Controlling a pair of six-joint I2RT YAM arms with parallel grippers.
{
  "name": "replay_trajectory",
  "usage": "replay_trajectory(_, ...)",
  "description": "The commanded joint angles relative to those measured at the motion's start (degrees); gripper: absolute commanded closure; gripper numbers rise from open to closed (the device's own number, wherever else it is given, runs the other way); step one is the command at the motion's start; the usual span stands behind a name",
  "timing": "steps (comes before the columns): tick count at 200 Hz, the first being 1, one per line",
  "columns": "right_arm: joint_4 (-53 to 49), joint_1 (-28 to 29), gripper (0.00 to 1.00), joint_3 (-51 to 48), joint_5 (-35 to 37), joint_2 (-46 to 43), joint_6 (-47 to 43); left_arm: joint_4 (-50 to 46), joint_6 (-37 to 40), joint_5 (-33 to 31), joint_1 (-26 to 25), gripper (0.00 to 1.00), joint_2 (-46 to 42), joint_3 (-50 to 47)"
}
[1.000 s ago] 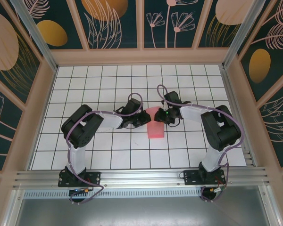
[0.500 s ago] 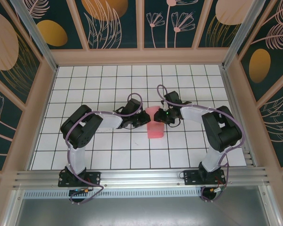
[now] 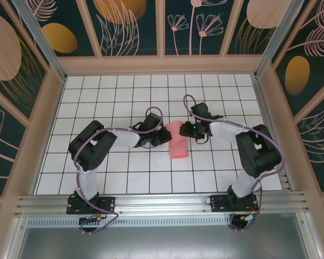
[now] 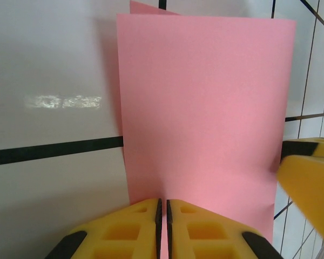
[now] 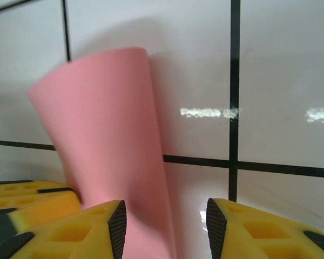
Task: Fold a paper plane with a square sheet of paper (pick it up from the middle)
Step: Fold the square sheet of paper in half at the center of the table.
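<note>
The square sheet of paper (image 3: 178, 145) is pink and folded double, and it stands half raised off the white grid table. My left gripper (image 3: 166, 136) is shut on its left edge. In the left wrist view the yellow jaws (image 4: 162, 208) pinch the near edge of the sheet (image 4: 200, 97), and a yellow finger (image 4: 308, 183) of the other gripper shows at the right. My right gripper (image 3: 186, 131) is open at the sheet's far right corner. Seen from the right wrist, the curved sheet (image 5: 97, 129) hangs beside the left pad of the open right gripper (image 5: 164, 224).
The tiled table (image 3: 108, 97) is walled by a wooden frame (image 3: 162, 65) at the back and sides. An aluminium rail (image 3: 162, 202) with both arm bases runs along the near edge. Both arms reach in toward the middle.
My right gripper has opened, let go of the sheet and drawn back a little to the right. The left gripper has kept its grip and place.
</note>
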Motion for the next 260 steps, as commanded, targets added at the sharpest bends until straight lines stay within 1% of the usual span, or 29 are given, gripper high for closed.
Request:
replay_trajectory(1,-0.96,-0.14,0.55,-0.34,-3.72,1.65,-2.58,-6.93,1.57,-1.75,0.06,0.86,-0.19,-0.79)
replay_trajectory(20,-0.35,-0.13,0.57,-0.52,-5.22,2.12,-2.82,-6.94,1.67,-1.79,0.10,0.86,0.02,-0.79)
replay_trajectory(55,-0.18,-0.09,0.63,-0.47,-5.10,2.88,-2.75,-7.17,1.85,-2.09,0.10,0.86,0.58,-0.79)
replay_trajectory(118,-1.22,0.49,0.70,-0.87,-0.60,4.41,-2.31,-7.99,2.71,-2.38,0.06,0.85,1.73,2.41)
replay_trajectory(145,-1.18,0.71,0.71,-0.98,1.35,5.23,-0.93,-7.95,2.93,-2.29,0.09,0.84,1.35,3.58)
replay_trajectory(181,-0.84,0.99,0.71,-1.23,3.41,6.03,1.94,-5.05,2.13,-1.66,0.11,0.79,-1.33,4.14)
replay_trajectory(200,-1.23,1.57,0.70,-1.49,6.25,6.29,3.50,-3.51,1.59,-3.49,0.09,0.76,-3.77,3.37)
replay_trajectory(221,-0.50,1.86,0.70,-2.29,7.01,6.65,4.95,-2.10,0.74,-6.16,0.06,0.75,-5.65,1.86)
replay_trajectory(260,0.17,2.28,0.68,-3.22,8.93,6.94,7.36,1.29,-0.87,-8.01,0.07,0.74,-7.52,-1.66)
